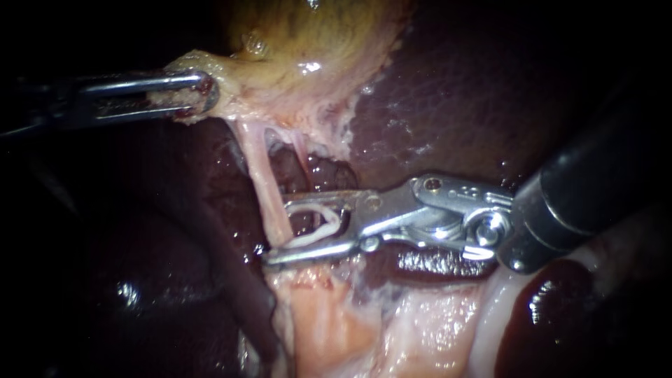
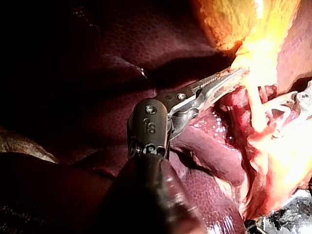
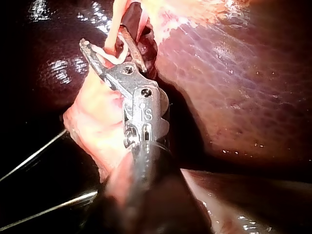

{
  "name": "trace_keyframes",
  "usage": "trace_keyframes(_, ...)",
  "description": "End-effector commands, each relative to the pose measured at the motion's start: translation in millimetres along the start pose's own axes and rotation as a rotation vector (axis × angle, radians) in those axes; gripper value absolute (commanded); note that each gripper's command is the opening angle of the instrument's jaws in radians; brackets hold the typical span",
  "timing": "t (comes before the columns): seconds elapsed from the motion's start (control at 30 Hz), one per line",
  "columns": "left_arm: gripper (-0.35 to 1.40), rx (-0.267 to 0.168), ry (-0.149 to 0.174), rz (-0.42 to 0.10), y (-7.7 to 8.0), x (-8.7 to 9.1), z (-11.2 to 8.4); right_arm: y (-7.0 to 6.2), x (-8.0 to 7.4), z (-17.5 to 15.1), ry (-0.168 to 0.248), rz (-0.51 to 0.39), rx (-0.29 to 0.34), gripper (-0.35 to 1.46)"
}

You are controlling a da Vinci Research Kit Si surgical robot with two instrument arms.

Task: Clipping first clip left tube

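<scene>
Liver (image 1: 455,91) behind, dark. Jaws of left instrument (image 1: 204,92) clamp gallbladder (image 1: 308,42) edge. Jaws of right instrument (image 1: 277,232) hold an unclosed clip (image 1: 320,222), tips at left tube (image 1: 260,171).

Left tube (image 1: 269,196): pale pink strand, was stretched taut, near-vertical. Clip (image 1: 330,224): white, unclosed, lay just beside tube.

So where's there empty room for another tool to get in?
Bare liver between the gallbladder and my right instrument; also the dark liver below my left instrument. It's crowded in the middle, where the right instrument's clip is just beside the left tube.
</scene>
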Motion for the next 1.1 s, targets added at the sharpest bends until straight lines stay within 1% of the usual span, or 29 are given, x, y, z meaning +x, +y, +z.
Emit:
trace_keyframes(0.03,-0.35,0.000,0.000,0.000,0.0,0.0,0.0,0.1,-0.1,0.0,0.000,-0.001,0.003,0.50)
trace_keyframes(0.2,-0.35,0.000,0.000,0.000,0.0,0.0,0.0,0.3,-0.5,0.6,-0.002,-0.003,0.004,0.50)
trace_keyframes(0.3,-0.35,0.000,0.000,0.000,0.0,0.0,0.1,0.4,-1.1,1.3,-0.003,-0.008,0.004,0.50)
trace_keyframes(0.37,-0.35,0.000,0.000,0.000,0.0,0.0,0.1,0.4,-1.7,1.9,-0.020,-0.012,0.002,0.50)
trace_keyframes(0.43,-0.35,0.000,0.000,0.000,0.0,0.0,0.1,0.5,-2.6,2.6,-0.049,-0.018,0.001,0.50)
trace_keyframes(0.47,-0.35,0.000,0.000,0.000,0.0,0.0,0.1,0.6,-3.0,2.9,-0.056,-0.020,0.001,0.50)
trace_keyframes(0.53,-0.35,0.000,0.001,0.000,0.0,0.0,0.2,0.7,-3.7,3.5,-0.062,-0.031,0.006,0.50)
trace_keyframes(0.6,-0.35,0.001,0.001,0.001,0.0,0.0,0.2,0.8,-4.0,4.0,-0.064,-0.033,0.010,0.50)
trace_keyframes(0.83,-0.35,-0.001,0.001,0.001,0.1,-0.1,0.5,1.0,-3.8,4.9,-0.069,-0.026,0.020,0.50)
trace_keyframes(1.0,-0.35,0.000,0.001,0.001,0.1,-0.1,0.6,1.1,-3.7,5.5,-0.059,-0.020,0.033,0.50)
trace_keyframes(1.1,-0.35,0.000,0.001,0.001,0.2,-0.1,0.7,0.9,-3.7,5.6,-0.048,-0.021,0.051,0.50)
